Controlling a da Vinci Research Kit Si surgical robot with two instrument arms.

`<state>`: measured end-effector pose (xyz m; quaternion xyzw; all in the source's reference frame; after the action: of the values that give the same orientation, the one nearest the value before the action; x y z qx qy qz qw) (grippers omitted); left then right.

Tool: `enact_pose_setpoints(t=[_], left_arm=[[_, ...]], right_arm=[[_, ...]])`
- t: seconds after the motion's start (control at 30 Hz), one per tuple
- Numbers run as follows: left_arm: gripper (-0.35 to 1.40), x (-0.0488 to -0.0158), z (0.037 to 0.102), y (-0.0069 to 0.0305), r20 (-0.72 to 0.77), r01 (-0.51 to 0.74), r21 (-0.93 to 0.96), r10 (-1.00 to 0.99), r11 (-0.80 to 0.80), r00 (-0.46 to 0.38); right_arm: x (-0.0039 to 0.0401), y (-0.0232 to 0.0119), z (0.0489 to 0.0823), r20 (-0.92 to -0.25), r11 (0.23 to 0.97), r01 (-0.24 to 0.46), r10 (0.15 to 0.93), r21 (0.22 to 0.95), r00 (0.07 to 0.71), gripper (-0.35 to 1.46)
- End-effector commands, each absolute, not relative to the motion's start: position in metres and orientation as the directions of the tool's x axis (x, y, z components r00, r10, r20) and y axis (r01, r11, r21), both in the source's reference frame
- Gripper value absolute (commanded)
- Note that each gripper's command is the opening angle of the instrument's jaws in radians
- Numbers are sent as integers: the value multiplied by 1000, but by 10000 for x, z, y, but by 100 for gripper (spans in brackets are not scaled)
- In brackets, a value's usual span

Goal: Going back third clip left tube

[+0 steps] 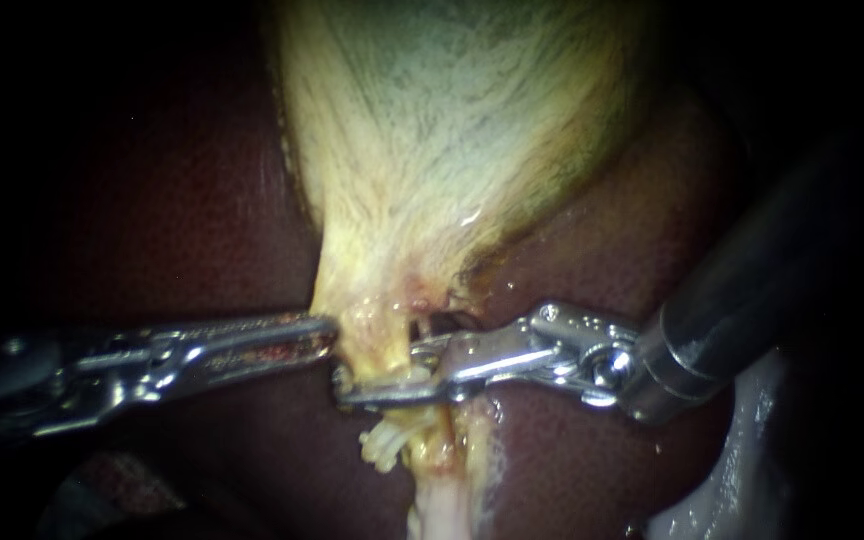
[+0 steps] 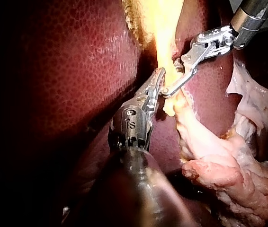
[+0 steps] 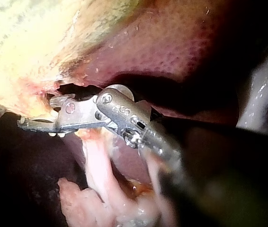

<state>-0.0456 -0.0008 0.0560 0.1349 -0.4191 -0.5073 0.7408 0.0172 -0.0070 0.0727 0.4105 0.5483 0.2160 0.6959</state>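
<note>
The pale tube [image 1: 440, 495] runs down from the narrow end of the gallbladder [image 1: 432, 150], over the dark liver [image 1: 182, 220], and passes between the tips of my two instruments. My right instrument [image 1: 392, 370] comes in from the right. Its tool is open, with one jaw on either side of the tube just under the gallbladder's neck and a gap showing between them in my right wrist view. My left instrument [image 1: 330, 338] lies level from the left, its tool closed on the edge of the gallbladder's neck, just beside the right one's lower jaw.
</note>
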Motion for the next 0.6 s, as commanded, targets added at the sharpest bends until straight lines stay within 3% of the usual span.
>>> enact_pose_setpoints(t=[0.03, 0.27, 0.33, 0.43, 0.6], left_arm=[[-30, -456, 560, -8, 484, 638, 625, -865, 449, 134], [-30, -456, 560, -8, 484, 638, 625, -865, 449, 134], [-30, -456, 560, -8, 484, 638, 625, -865, 449, 134], [-30, -455, 560, -8, 484, 638, 626, -865, 449, 134], [-30, -455, 560, -8, 484, 638, 626, -865, 449, 134]], right_arm=[[172, -71, 726, -586, 570, 150, 751, 808, 306, -35], [173, -75, 725, -587, 571, 150, 750, 807, 306, -35], [175, -77, 724, -587, 571, 149, 750, 807, 306, 4], [179, -79, 721, -610, 593, 157, 732, 790, 303, 34], [187, -79, 719, -685, 664, 182, 667, 725, 293, 55]])
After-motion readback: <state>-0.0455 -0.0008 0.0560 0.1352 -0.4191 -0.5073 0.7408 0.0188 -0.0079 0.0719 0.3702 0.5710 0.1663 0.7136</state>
